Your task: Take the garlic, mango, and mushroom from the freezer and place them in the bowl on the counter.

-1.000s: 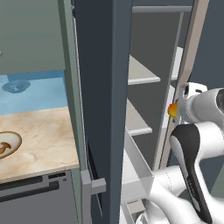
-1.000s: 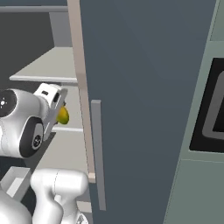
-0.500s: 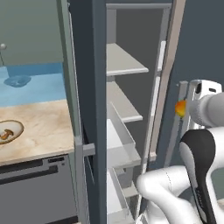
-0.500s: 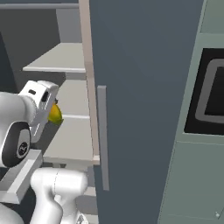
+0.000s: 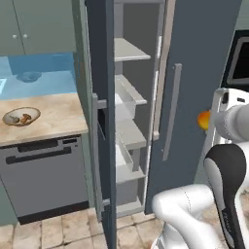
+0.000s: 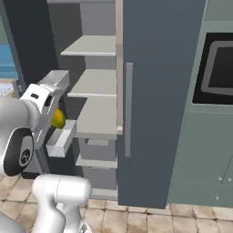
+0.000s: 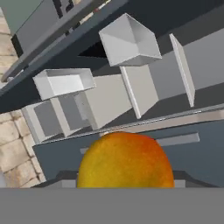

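A: where's the mango (image 7: 126, 161)?
B: in the pincer (image 5: 210, 120), pinched between the tips, up in the air in front of the freezer (image 5: 141, 107). Orange blush faces the hand cam.
A: freezer state?
B: door open, grey shelves and white door bins exposed.
A: bowl (image 5: 21, 116)?
B: on the bench (image 5: 58, 118), well left of the freezer. Small brown items inside, too small to identify.

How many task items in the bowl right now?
2, both brownish, lying side by side inside the bowl on the counter in the left base view; too small to identify. The mango is in the hand. More may be hidden.
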